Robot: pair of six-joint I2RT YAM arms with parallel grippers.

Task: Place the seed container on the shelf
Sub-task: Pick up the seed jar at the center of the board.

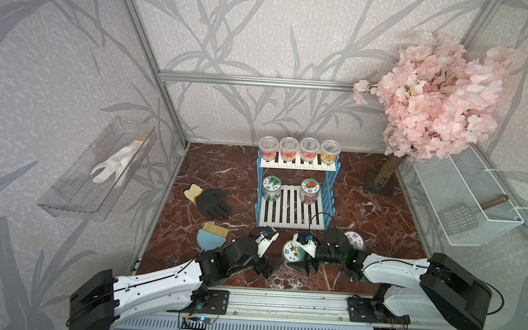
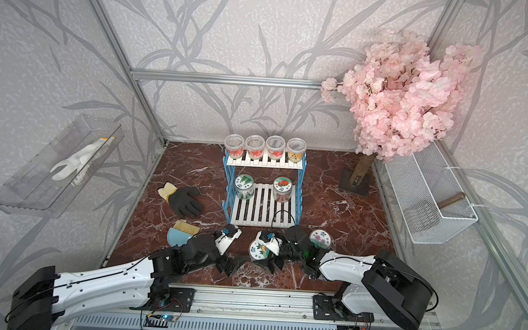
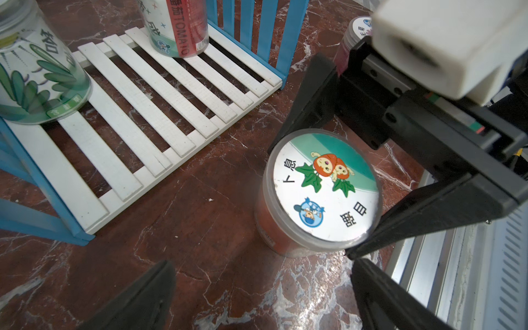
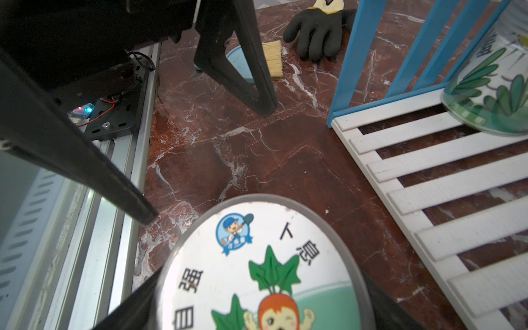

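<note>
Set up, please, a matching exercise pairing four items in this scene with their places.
1 white glove
2 black glove
3 carrot-lid seed container
4 four clear cups

A upper tier of the shelf
B marble surface, in front of the shelf
C clear wall tray
D marble surface, left of the shelf

Pairs: 1-C, 2-D, 3-B, 4-A

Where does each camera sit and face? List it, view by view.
Top views: high above the robot's base, looking down on the shelf; left arm, right arm show.
Left wrist: low, facing the carrot-lid jar and right gripper; own fingers show.
Right wrist: just over that jar; own fingers, left gripper show.
All share jar and shelf.
</note>
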